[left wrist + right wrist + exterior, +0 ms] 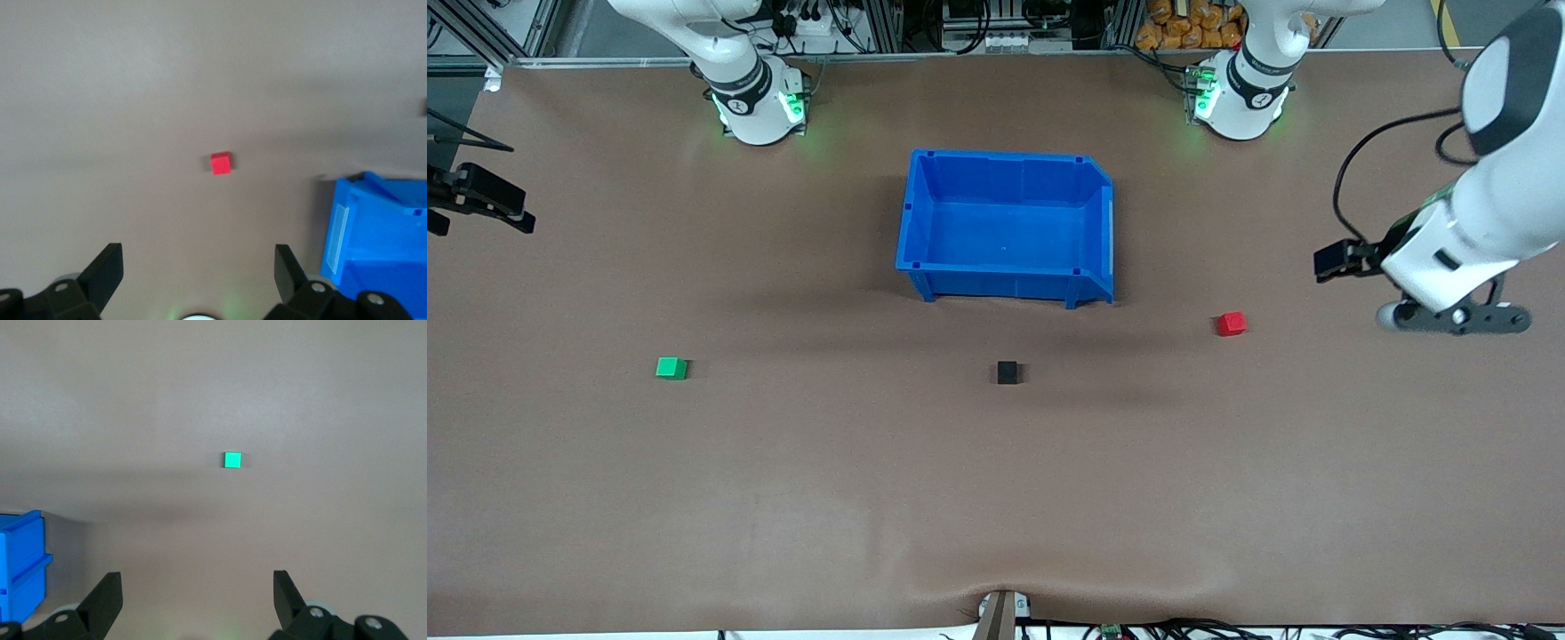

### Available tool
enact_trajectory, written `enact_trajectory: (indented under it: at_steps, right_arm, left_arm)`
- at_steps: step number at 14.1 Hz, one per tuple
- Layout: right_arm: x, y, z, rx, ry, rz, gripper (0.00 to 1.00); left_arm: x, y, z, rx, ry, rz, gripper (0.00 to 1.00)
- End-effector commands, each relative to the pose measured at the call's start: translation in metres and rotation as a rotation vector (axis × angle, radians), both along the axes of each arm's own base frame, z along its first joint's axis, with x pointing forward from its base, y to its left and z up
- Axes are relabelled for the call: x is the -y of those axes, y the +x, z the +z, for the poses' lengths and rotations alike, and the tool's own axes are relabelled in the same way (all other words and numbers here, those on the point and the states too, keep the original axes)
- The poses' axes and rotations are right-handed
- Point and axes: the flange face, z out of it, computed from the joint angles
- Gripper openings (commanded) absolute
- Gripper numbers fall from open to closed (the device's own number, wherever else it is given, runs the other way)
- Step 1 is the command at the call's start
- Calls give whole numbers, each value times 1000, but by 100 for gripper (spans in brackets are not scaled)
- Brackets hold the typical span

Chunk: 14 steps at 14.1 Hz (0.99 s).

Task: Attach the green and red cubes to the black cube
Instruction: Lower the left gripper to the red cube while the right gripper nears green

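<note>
The black cube (1008,372) sits on the brown table, nearer to the front camera than the blue bin. The green cube (671,367) lies toward the right arm's end and shows in the right wrist view (232,460). The red cube (1232,324) lies toward the left arm's end and shows in the left wrist view (221,163). The three cubes are well apart. My left gripper (1334,260) (198,248) is open and empty, up over the table at the left arm's end. My right gripper (480,209) (197,575) is open and empty, over the table's edge at the right arm's end.
An empty blue bin (914,213) stands mid-table between the arm bases and the black cube; its wall shows in both wrist views (373,227) (20,560). A small clamp (1003,612) sits at the table's edge nearest to the front camera.
</note>
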Motion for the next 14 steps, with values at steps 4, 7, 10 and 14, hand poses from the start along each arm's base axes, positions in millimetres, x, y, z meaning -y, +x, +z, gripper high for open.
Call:
enact_trajectory:
  at_steps: [4,7,10,14]
  right_arm:
    - [2,1,3,-2,-4,9,100]
    - [4,5,-4,-13,-14,11,100]
    - [4,29,-43,-67,-29,7,100]
    - [5,45,-72,-107,-54,15,100]
  left_arm:
    - [20,15,-89,-59,17,-21,100]
    - [24,10,-132,-27,8,-32,100]
    - [35,5,-163,3,11,16,100]
    - [17,-25,-233,23,8,53,100]
